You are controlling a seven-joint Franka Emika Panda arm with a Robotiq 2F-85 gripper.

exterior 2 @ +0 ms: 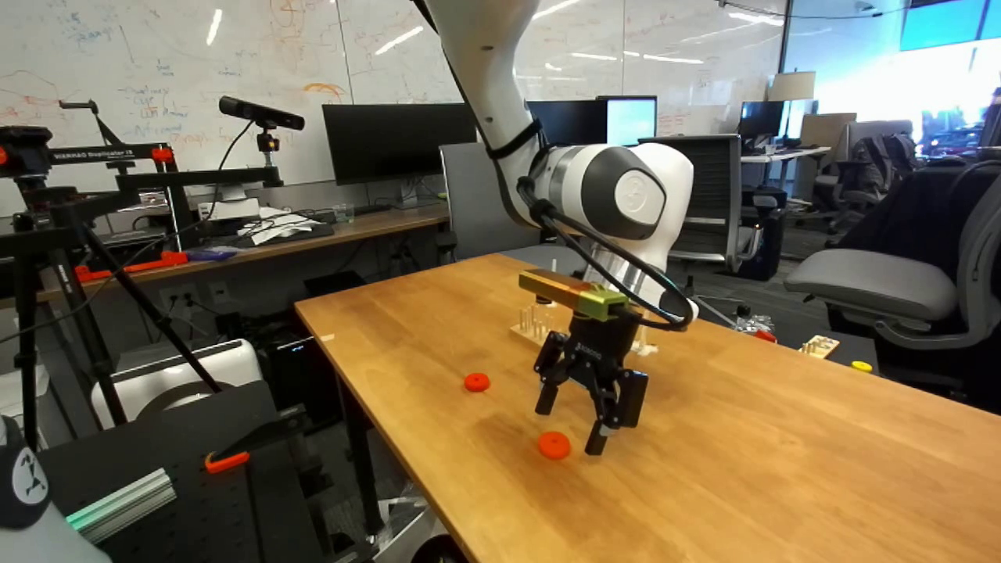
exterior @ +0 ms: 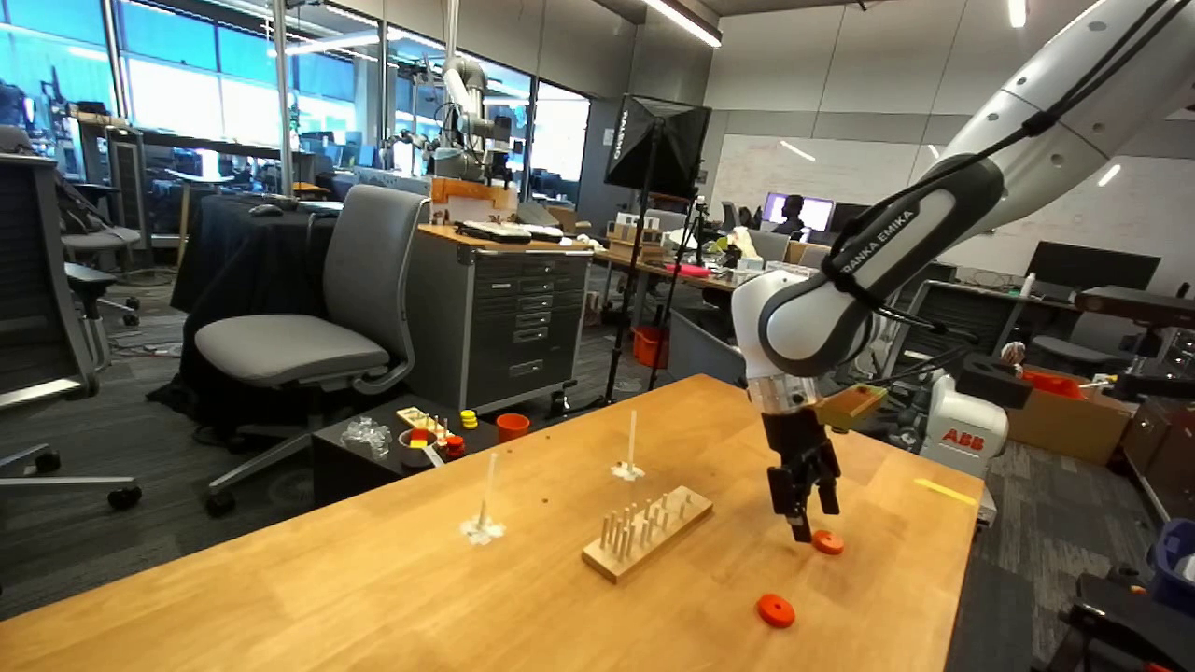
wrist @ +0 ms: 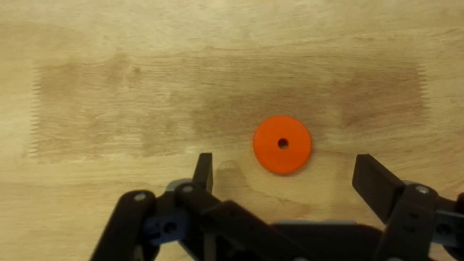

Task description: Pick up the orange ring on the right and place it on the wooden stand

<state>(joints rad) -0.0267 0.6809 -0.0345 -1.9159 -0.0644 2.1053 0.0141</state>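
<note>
The gripper (exterior: 815, 520) stands over the table (exterior: 373, 579) with its fingers (wrist: 204, 174) spread wide and nothing clamped. The orange ring (wrist: 272, 145) lies flat on the wood, lined up with the gap between the fingers in the wrist view. Expect a light, stiff, robust part, probably plastic, whose smooth rim may slip. Take hold low, across opposite sides of the rim, leaving the centre hole free for a peg. The flat wooden surface carries a darker strip (wrist: 108, 108) with serrated ends, which the ring appears to overlap. A second ring (exterior: 776, 610) lies nearby. Farther off, the wooden stand (exterior: 658, 539) rests flat, pegs upright, near two thin posts (exterior: 632, 443). Beyond: an office chair (exterior: 289, 347), drawer cabinet (exterior: 523, 322) and softbox lamp (exterior: 653, 145).
</note>
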